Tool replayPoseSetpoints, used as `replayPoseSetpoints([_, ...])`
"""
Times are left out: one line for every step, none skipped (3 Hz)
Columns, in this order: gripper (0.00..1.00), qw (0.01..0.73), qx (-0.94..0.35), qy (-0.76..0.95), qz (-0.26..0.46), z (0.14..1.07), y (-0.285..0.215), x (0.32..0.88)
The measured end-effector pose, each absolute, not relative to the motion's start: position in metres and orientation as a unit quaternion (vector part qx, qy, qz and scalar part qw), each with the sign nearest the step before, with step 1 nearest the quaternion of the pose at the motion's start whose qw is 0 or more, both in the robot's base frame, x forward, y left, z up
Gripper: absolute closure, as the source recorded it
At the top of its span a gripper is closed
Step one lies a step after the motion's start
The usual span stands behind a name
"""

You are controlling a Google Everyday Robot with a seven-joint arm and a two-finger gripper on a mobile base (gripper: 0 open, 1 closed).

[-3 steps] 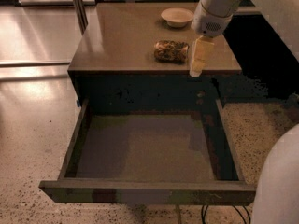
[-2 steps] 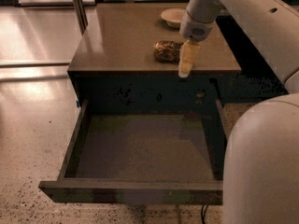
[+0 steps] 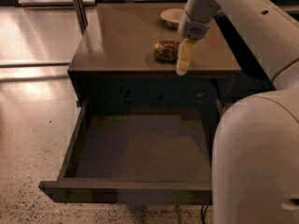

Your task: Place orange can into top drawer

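The orange can (image 3: 166, 51) lies on its side on the brown square cabinet top (image 3: 121, 41), near the front edge. The top drawer (image 3: 140, 148) is pulled wide open below it and holds nothing. My gripper (image 3: 183, 62) hangs from the white arm, pointing down just right of the can and partly in front of its right end. It holds nothing that I can see.
A pale shallow bowl (image 3: 172, 17) sits at the back of the cabinet top, behind the arm. The arm's large white body (image 3: 257, 157) fills the right foreground and hides the drawer's right side. Speckled floor (image 3: 32, 139) lies to the left.
The gripper has moved left along the cabinet's front edge, from just right of the can to partly in front of its right end. The can and drawer have not moved.
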State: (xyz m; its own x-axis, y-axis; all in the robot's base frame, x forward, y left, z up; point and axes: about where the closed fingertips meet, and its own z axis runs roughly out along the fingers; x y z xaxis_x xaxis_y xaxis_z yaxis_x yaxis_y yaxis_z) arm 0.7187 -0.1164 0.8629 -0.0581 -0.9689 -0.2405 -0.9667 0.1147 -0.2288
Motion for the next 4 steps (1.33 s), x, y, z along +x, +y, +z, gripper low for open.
replayPoseSetpoints([0.00, 0.166, -0.670, 0.724, 0.004, 0.856, -0.110, 0.734])
replayPoseSetpoints([0.00, 0.164, -0.675, 0.719, 0.019, 0.844, -0.103, 0.745])
replayPoseSetpoints([0.00, 0.161, -0.680, 0.715, 0.032, 0.832, -0.096, 0.752])
replayPoseSetpoints([0.00, 0.154, -0.684, 0.712, 0.046, 0.819, -0.090, 0.756])
